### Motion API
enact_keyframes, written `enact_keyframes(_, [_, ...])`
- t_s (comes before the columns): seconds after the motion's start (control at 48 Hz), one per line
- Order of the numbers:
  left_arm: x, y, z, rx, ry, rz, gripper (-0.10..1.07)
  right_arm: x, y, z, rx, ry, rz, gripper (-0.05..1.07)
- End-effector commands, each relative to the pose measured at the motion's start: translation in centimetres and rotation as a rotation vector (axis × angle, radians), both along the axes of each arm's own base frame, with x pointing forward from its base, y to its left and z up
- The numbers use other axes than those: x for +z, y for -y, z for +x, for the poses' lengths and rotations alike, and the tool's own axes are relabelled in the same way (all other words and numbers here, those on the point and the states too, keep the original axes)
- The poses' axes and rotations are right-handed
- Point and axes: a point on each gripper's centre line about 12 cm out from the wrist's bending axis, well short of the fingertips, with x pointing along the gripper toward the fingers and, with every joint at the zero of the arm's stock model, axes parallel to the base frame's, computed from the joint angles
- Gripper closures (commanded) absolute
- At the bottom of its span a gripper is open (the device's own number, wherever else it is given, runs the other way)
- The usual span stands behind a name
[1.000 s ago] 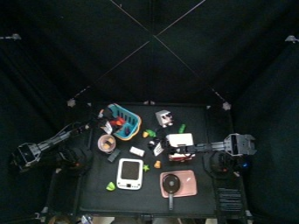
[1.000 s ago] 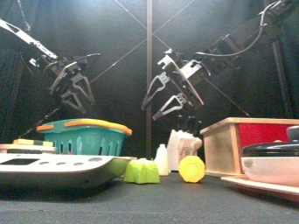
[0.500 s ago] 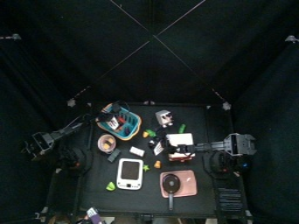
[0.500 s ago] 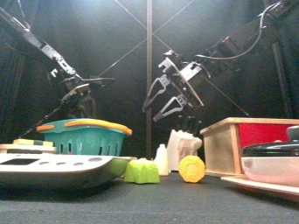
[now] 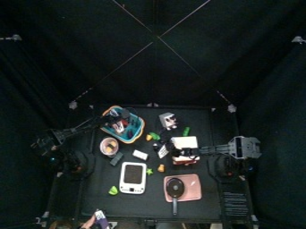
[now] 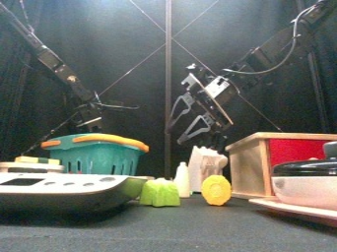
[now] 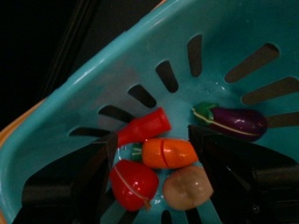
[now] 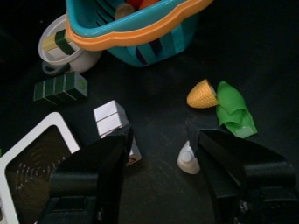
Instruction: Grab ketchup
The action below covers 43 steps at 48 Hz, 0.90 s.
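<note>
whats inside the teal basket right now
The left wrist view looks into the teal basket: a purple eggplant, a red pepper-like piece, an orange round piece, a red one and a tan one. Anything beneath them is covered.

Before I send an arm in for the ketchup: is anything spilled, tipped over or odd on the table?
Nothing looks spilled or broken. Some of the toy foods sit inside the teal basket, and the small white bottle stands upright between the basket and the wooden box. Both grippers hang open and empty.
</note>
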Motion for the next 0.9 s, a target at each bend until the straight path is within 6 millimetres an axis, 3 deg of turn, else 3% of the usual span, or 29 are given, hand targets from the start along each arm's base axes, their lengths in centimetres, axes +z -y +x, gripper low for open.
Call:
enact_keyframes(0.0, [0.6, -0.5, 0.7, -0.016, 0.04, 0.049, 0.0, 1.0, 0.4, 0.2, -0.01, 0.028, -0.005, 0.16])
enact_keyframes(0.688, [-5.8, -0.5, 0.6, -0.069, -0.054, 0.015, 0.0, 1.2, 0.7, 0.5, -0.038, 0.042, 0.039, 0.16])
enact_keyframes(0.875, [-5.6, -0.5, 0.4, -0.058, -0.077, -0.007, 0.0, 1.2, 1.1, 0.4, -0.053, 0.046, 0.052, 0.16])
